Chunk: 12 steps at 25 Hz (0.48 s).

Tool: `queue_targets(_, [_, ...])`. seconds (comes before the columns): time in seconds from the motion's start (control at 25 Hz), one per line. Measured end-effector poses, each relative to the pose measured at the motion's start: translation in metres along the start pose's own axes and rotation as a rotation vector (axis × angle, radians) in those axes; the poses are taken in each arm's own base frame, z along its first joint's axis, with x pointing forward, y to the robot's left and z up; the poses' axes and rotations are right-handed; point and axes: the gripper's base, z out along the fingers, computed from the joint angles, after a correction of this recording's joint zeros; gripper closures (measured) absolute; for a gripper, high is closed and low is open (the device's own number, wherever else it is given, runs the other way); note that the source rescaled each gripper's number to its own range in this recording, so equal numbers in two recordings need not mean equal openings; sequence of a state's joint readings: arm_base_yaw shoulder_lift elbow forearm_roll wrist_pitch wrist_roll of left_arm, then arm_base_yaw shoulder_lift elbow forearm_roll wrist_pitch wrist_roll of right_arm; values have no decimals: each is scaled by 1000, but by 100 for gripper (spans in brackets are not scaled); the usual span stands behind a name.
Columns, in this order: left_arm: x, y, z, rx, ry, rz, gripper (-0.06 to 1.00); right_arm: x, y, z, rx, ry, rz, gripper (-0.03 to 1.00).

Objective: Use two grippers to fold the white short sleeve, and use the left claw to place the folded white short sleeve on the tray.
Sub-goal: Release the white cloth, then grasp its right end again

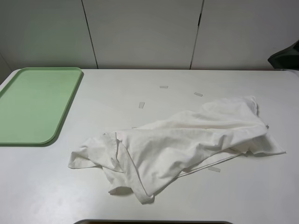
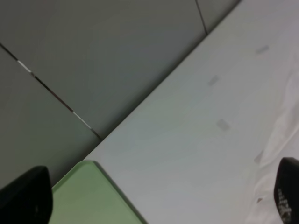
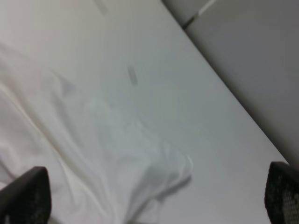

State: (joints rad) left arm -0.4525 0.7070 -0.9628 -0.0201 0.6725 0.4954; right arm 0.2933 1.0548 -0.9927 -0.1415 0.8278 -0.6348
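The white short sleeve (image 1: 187, 140) lies crumpled and unfolded on the white table, right of centre, and part of my right arm shows in the exterior high view. The pale green tray (image 1: 35, 105) sits at the far left with nothing on it. My left gripper (image 2: 156, 196) hangs over the table between a corner of the tray (image 2: 93, 196) and an edge of the shirt (image 2: 285, 135); its two black fingertips (image 2: 25, 196) stand far apart with nothing between them. Wide open too, my right gripper (image 3: 154, 196) hovers over the shirt's cloth (image 3: 93, 154), apart from it.
Several small pale tape strips (image 1: 141, 105) are stuck on the table behind the shirt. A dark part of my right arm shows at the far right edge by the wall. A dark rim (image 1: 154, 222) shows at the table's near edge.
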Motion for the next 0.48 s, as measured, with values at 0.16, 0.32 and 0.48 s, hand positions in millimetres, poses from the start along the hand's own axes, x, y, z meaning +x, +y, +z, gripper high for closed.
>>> queue_targets(0.16, [5, -5, -38, -40, -98, -112, -4, 0, 7, -36, -10, -152, 102, -3])
queue_targets(0.32, [13, -9, -57, -44, -120, -166, -5, -1, 11, -50, -25, -220, 147, -3])
queue_targets(0.48, [23, -15, -73, -39, -118, -178, -5, -2, 18, -65, -66, -306, 211, -3])
